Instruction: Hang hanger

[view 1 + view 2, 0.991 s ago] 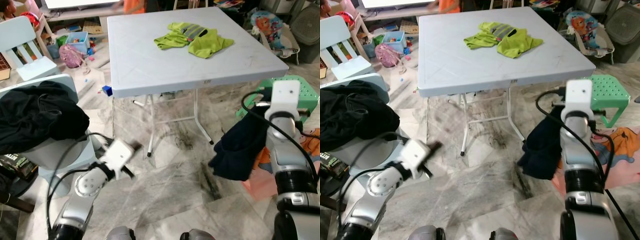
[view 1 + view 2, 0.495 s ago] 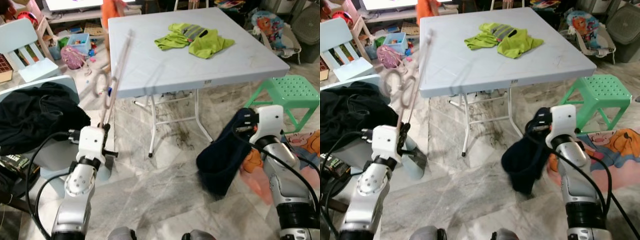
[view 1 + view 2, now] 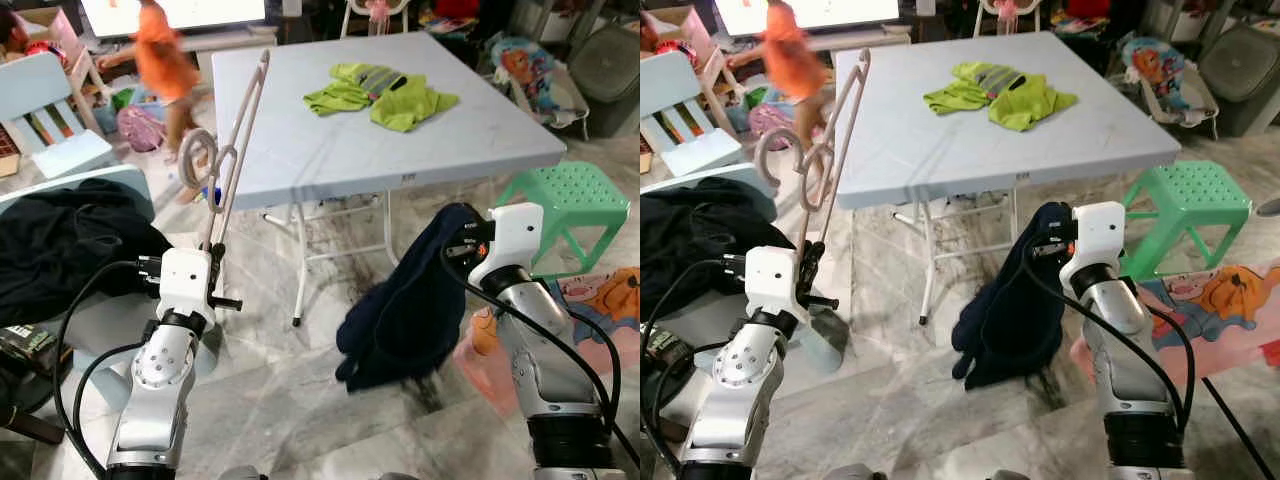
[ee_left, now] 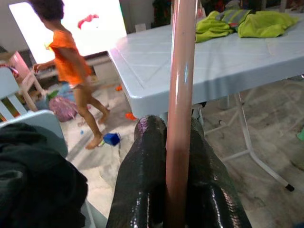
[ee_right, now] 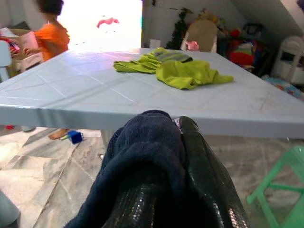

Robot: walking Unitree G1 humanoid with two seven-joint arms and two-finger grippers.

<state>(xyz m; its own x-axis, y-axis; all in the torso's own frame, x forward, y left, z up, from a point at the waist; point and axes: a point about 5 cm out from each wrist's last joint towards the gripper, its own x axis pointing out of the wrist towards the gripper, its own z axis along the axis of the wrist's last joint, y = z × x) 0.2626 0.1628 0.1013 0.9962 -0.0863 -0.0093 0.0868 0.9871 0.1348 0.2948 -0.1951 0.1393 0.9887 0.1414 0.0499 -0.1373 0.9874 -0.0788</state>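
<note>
A pale grey square table (image 3: 330, 150) stands on thin white folding legs over a grey marble floor (image 3: 320, 400). A yellow-green garment (image 3: 385, 90) with a grey striped patch lies crumpled on the table near its middle; the corners are bare. On the floor stand a green stool (image 3: 570, 200) just right of the table and a pale blue chair (image 3: 50, 110) well to its left.

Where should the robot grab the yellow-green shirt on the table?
Best guess: pinch the yellow-green shirt at a raised fold near its middle, coming straight down from above. It lies flat and crumpled on the grey table, so no edge sticks up sideways. Both grippers are full: left gripper holds the hanger, right gripper the navy garment.
</note>
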